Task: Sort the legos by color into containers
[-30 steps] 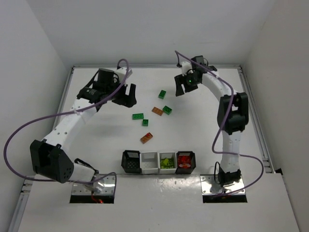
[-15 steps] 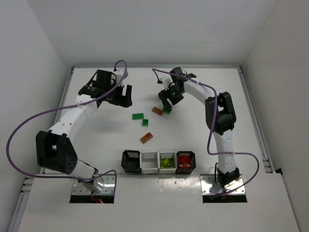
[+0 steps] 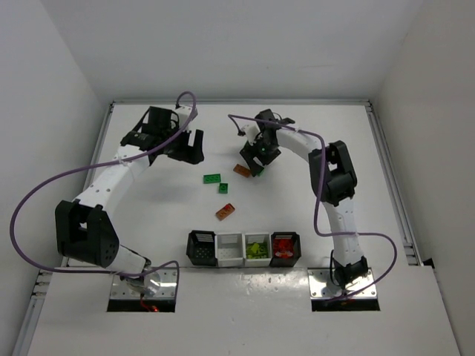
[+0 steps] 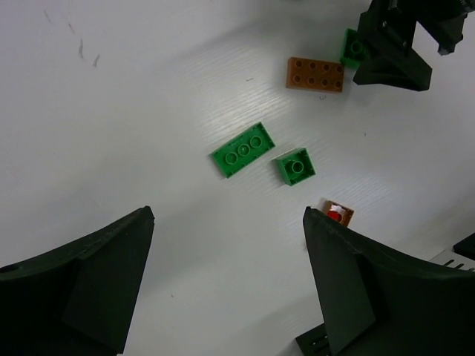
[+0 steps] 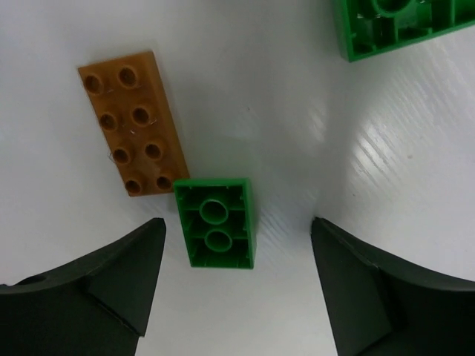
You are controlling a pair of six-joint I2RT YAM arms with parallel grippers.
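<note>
1. Toward the far edge of the tabletop (image 3: 163, 215), right of centre: right gripper (image 3: 254, 162) low over an upturned dark green brick (image 5: 216, 222), jaws spread wide either side, nothing gripped.
2. Corner to corner with it, touching or nearly: orange-brown brick (image 5: 132, 132), studs up. Second green brick (image 5: 393, 26) near, apart.
3. Left of centre, same far half: left gripper (image 3: 190, 150) also wide open, holding nothing, above a long green brick (image 4: 242, 150) and a square green brick (image 4: 296, 166).
4. Closer to the bins: small orange-brown piece (image 4: 336, 213) with red on top.
5. Along the near edge, a row of containers: left black bin (image 3: 201, 234), white bin (image 3: 230, 237), white bin with yellow-green (image 3: 257, 236), black bin with red (image 3: 286, 234).
6. Step, as judged: reach-to-grasp on the upturned brick, pick not yet made.
7. Next, as judged: lower slightly, close on the long sides without nudging the orange-brown brick, lift, carry to one of the bins. Which bin that is, cannot tell.
</note>
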